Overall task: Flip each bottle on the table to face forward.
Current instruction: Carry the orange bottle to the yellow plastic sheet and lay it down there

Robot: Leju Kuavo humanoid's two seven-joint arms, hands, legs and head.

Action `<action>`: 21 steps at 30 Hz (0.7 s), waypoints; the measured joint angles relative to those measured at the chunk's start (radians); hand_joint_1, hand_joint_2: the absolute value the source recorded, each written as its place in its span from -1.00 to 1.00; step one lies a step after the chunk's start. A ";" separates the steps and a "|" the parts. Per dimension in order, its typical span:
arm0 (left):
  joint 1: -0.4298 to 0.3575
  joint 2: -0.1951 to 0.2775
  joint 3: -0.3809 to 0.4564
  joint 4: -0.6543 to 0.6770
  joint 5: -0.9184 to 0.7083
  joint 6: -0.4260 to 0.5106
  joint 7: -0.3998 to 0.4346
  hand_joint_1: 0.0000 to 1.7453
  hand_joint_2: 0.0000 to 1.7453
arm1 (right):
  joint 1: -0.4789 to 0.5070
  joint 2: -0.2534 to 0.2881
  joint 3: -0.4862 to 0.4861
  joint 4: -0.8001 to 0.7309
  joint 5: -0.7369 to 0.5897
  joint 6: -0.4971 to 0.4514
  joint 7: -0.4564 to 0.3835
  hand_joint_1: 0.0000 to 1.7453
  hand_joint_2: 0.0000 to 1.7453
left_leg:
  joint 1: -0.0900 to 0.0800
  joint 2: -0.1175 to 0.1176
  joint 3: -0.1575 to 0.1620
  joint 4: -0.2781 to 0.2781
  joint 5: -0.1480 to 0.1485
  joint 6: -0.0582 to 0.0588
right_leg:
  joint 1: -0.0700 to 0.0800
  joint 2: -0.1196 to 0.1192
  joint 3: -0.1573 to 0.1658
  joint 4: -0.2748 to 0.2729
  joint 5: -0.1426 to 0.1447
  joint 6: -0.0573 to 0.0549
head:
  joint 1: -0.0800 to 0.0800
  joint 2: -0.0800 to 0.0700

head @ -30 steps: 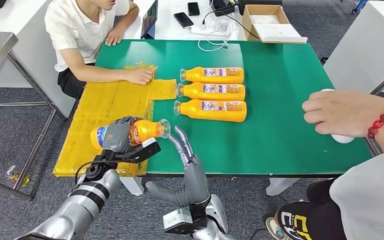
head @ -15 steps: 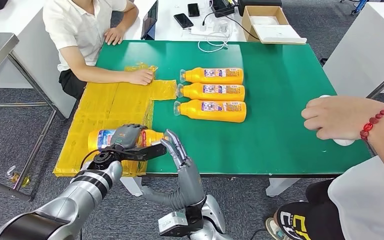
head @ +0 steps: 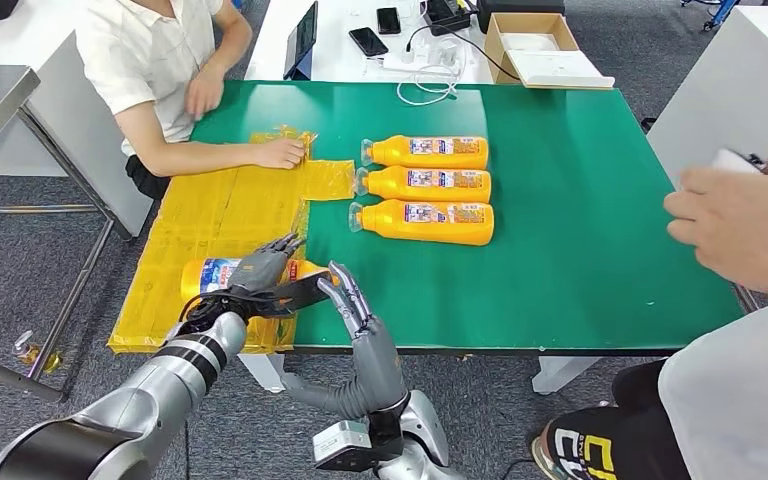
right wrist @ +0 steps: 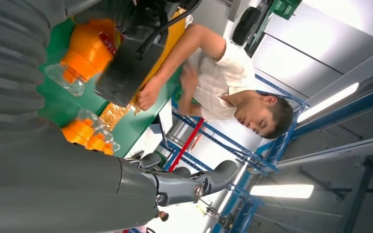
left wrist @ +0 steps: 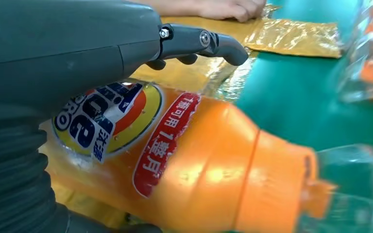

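Note:
Three orange bottles (head: 425, 151), (head: 425, 183), (head: 425, 221) lie side by side mid-table, clear caps to the left. A fourth orange bottle (head: 210, 273) (left wrist: 189, 165) lies on the yellow sheet (head: 210, 205) near the table's front left edge, its blue and yellow logo label facing up. My left hand (head: 260, 270) (left wrist: 68, 43) hovers over its body with fingers stretched out and spread, not wrapped round it. My right hand (head: 350, 297) (right wrist: 53, 179) is just right of the bottle's cap, fingers straight, holding nothing.
A seated person rests a hand (head: 280, 152) on the yellow sheet's far corner. Another person's hand (head: 740, 215) holds a white object above the green table's (head: 580, 260) right edge. Phones, cables and a cardboard box (head: 540, 45) lie on the white table behind.
My left hand lowered the bottle onto the yellow sheet and spread its fingers off it. My right hand moved left slightly. The person's hand at right lifted the white object.

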 joint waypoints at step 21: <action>0.223 -0.001 0.133 -0.336 0.433 -0.047 -0.281 -1.00 1.00 | -0.006 -0.005 0.027 0.002 -0.028 -0.042 0.000 -1.00 1.00 | 0.000 0.001 -0.002 0.000 0.000 0.000 | 0.000 0.000 -0.003 0.000 0.000 0.000 | 0.000 0.000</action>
